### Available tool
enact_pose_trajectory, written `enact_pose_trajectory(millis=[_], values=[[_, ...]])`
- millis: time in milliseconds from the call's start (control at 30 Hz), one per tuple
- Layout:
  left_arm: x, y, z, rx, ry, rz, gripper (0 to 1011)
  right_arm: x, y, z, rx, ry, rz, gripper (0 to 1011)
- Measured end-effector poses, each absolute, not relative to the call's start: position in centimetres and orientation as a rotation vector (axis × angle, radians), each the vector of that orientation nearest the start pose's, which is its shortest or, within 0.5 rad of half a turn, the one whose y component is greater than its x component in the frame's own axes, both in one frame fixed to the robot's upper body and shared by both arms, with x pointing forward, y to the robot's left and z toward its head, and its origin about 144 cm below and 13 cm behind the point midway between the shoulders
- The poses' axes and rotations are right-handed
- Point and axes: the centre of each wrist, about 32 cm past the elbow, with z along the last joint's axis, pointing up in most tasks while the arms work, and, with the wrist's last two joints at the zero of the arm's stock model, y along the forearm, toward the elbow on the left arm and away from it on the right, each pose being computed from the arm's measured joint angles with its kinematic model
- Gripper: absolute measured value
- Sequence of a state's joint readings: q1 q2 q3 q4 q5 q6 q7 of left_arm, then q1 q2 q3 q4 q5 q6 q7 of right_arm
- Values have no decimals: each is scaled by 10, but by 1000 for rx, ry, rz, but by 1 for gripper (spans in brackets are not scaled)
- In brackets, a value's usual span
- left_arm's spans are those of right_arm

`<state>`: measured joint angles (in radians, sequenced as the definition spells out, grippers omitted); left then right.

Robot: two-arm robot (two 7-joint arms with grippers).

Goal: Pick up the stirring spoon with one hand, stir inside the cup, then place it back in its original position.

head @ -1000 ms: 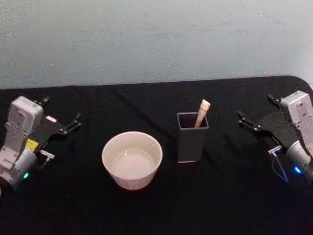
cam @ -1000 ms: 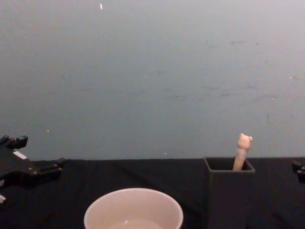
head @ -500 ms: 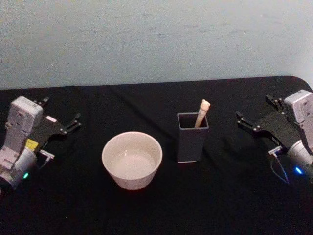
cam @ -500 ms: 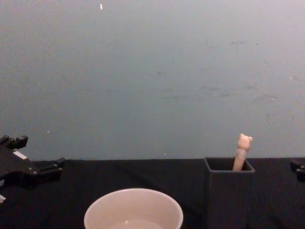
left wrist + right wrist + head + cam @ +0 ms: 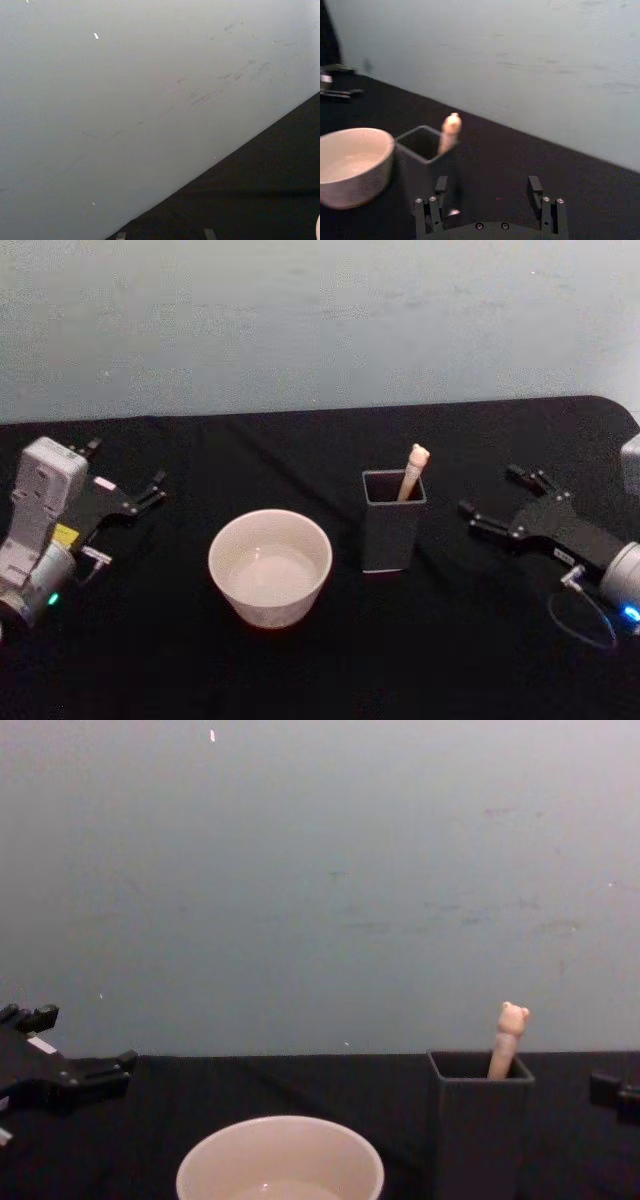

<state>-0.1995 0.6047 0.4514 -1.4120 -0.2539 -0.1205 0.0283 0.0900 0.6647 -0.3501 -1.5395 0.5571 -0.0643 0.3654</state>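
The stirring spoon (image 5: 414, 467) stands in a dark grey square holder (image 5: 388, 538), its peach handle and bear head (image 5: 513, 1015) sticking out. The cream cup (image 5: 268, 610) sits just left of the holder and holds a little clear liquid. My right gripper (image 5: 489, 494) is open, to the right of the holder, pointing toward it with a gap between. In the right wrist view the spoon (image 5: 450, 131) and holder (image 5: 418, 144) lie ahead of the open right gripper (image 5: 488, 187), with the cup (image 5: 372, 176) beside them. My left gripper (image 5: 126, 468) rests open at the far left.
A black cloth (image 5: 330, 670) covers the table, which ends at a pale blue-grey wall (image 5: 320, 320). The table's rounded right corner (image 5: 620, 408) lies behind my right arm. The left gripper (image 5: 82, 1042) and right fingertip (image 5: 610, 1088) sit at the chest view's edges.
My right gripper has swung left, toward the holder, and now lies flatter over the table. The left arm, cup and spoon have not moved.
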Motion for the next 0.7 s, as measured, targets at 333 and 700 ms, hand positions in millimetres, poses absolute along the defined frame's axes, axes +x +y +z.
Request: enact_pose_trajectory(millis=[333,700], values=[[489,310,1140,304,-285,1248,1001,468,-328,1156,-58,87,-818,1002],[489,310,1140,304,-285,1248,1001,498,-310,1152,-12,92,-785,1002]])
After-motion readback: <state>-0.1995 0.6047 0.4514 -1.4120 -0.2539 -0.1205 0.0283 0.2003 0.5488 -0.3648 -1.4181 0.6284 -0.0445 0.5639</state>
